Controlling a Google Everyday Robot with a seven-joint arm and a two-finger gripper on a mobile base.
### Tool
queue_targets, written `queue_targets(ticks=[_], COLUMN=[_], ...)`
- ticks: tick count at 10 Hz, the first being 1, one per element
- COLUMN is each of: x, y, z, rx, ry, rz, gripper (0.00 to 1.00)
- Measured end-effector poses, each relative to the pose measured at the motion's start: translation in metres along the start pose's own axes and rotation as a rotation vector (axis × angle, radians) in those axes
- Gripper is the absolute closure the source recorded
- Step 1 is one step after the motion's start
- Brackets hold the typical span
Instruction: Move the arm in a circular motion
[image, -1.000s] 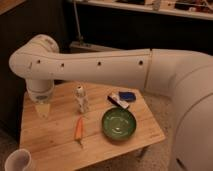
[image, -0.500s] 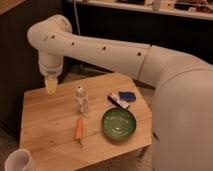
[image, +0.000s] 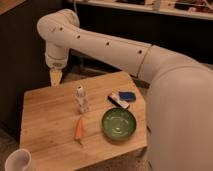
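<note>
The large glossy white arm (image: 115, 47) of thick rounded tubes with small dark holes reaches from the right across the top of the camera view to an elbow at the upper left. It bends down to a pale yellowish tip, the gripper (image: 55, 77), which hangs well above the far left corner of the wooden table (image: 45, 120). Nothing is seen in the gripper.
On the table stand a small white bottle (image: 81, 98), an orange carrot (image: 79, 129), a green bowl (image: 119, 123) and a blue and white packet (image: 122, 98). A white cup (image: 17, 161) sits at the front left corner. Dark cabinets stand behind.
The arm has swung up and back and to the right: the tip moved from high over the table's left side to above its far left corner.
</note>
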Motion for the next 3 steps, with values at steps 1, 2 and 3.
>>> queue_targets(ticks=[1,2,3], x=[0.008,0.03,0.052], y=[-0.005,-0.019,-0.033], z=[-0.003,-0.008,-0.014], rx=[0.01,0.029,0.046], ry=[-0.002,-0.007,-0.016], rz=[0.023,0.075,0.116], gripper=[0.35,0.35,0.35])
